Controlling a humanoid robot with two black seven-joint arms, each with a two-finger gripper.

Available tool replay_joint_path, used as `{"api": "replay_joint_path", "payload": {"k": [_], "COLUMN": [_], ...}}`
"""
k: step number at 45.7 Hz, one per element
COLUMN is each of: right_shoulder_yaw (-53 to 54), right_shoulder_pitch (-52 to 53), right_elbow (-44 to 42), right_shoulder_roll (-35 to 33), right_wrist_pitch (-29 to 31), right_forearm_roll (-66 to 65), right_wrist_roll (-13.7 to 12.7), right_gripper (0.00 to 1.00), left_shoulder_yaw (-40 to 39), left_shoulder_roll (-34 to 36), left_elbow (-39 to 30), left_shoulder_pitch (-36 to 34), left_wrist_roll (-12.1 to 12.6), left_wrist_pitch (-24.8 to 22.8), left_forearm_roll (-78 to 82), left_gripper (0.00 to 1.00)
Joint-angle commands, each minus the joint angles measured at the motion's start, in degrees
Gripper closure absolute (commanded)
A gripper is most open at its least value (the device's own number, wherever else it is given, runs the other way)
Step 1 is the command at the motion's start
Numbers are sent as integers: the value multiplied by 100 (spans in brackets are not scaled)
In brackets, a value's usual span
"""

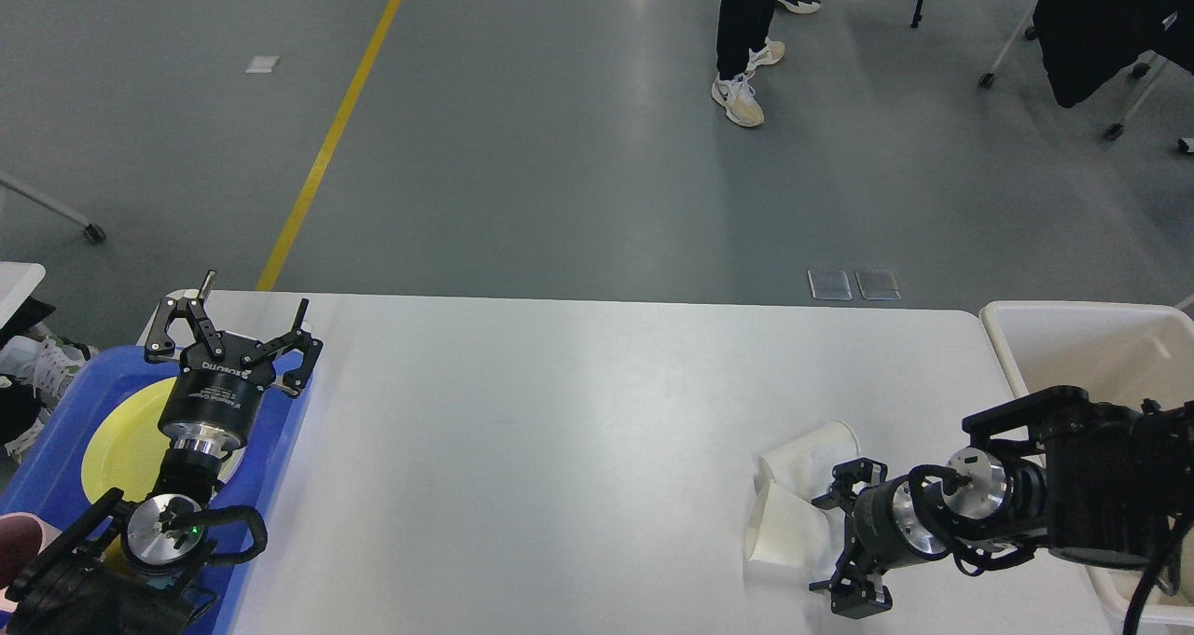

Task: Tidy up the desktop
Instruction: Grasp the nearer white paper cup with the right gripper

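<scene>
White smooth rectangular bench (578,430) with rounded corners fills lower view, long axis left to right. Left gripper (247,309), lettered ROBOTIQ, fingers spread wide, empty, above blue plastic tray (65,448) holding yellow round plate (126,439). Right gripper (839,537) points left at two white paper cups (798,504) lying tipped on bench; grip state cannot tell. Off-white plastic bin (1082,346) at right edge.

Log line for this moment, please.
left hand open over blue tray | right hand at paper cups | grasp unclear
</scene>
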Motion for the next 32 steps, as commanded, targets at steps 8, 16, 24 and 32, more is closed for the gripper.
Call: {"api": "replay_joint_path", "payload": {"k": [8, 16, 24, 32], "right_shoulder_yaw": [100, 118, 118, -40], "right_shoulder_pitch": [40, 67, 119, 742], "right_elbow": [4, 5, 101, 759], "right_shoulder_roll": [62, 123, 106, -131], "right_wrist_pitch": [244, 710, 754, 754], "right_forearm_roll": [-113, -376, -499, -877], "right_wrist_roll": [2, 2, 2, -16], "right_gripper": [49, 87, 100, 100], "left_shoulder_yaw": [0, 0, 0, 0], "left_shoulder_roll": [0, 0, 0, 0], "left_elbow": [0, 0, 0, 0], "left_shoulder_pitch": [1, 1, -8, -8], "left_wrist_roll": [0, 0, 0, 0], "left_wrist_pitch": [0, 0, 0, 0], "left_forearm_roll": [0, 0, 0, 0], "left_gripper": [4, 4, 4, 4]}}
